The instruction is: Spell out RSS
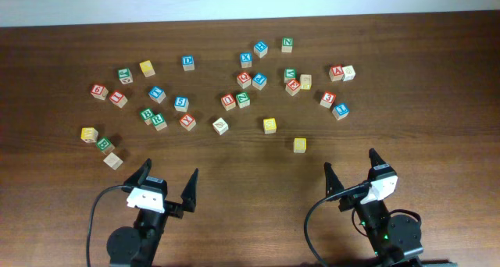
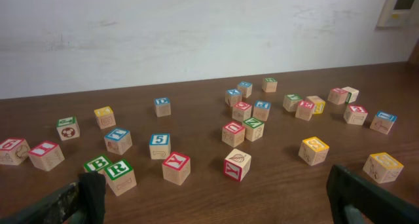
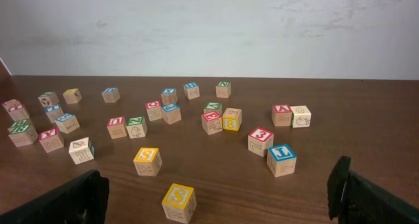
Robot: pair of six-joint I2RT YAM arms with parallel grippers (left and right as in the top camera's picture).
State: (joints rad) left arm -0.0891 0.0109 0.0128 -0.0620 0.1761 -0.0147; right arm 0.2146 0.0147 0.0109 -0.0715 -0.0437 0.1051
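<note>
The green R cube (image 1: 159, 122) sits left of centre, touching the green B cube (image 1: 147, 113); in the left wrist view the R cube (image 2: 120, 175) lies just ahead of the left finger. Two yellow S cubes (image 1: 269, 125) (image 1: 300, 144) lie right of centre, apart from each other. The right wrist view shows them close ahead, one farther (image 3: 148, 161) and one nearer (image 3: 179, 202). They also show in the left wrist view (image 2: 314, 150) (image 2: 383, 166). My left gripper (image 1: 169, 173) (image 2: 216, 207) is open and empty. My right gripper (image 1: 351, 164) (image 3: 219, 204) is open and empty.
Several other red, blue and green letter cubes are scattered across the far half of the table (image 1: 250, 165). Other yellow cubes lie at the far left (image 1: 147, 67) and the left edge (image 1: 89, 133). A blue cube (image 3: 281, 160) lies ahead of the right finger.
</note>
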